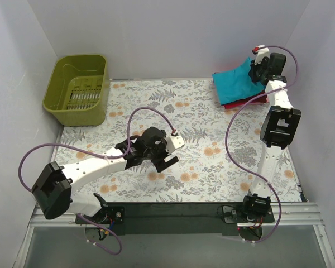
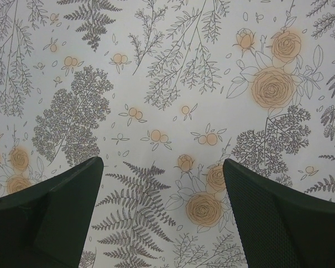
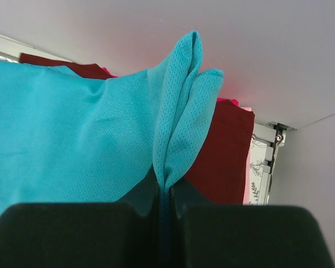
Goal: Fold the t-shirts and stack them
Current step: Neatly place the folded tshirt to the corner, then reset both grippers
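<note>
teal t-shirt (image 1: 234, 81) sits on the dark red shirt (image 3: 223, 145) at the top view's upper right, a pleat pinched in my right gripper (image 3: 163, 192), left gripper (image 2: 162, 163) spread wide over the table (image 2: 156, 84); pulling away unreleased would, i think, unfold it and drag it askew.

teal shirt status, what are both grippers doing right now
Right gripper shut on a fold of the teal shirt, atop the red shirt. Left gripper open, empty, over the table. Basket far left, clear of both.
</note>
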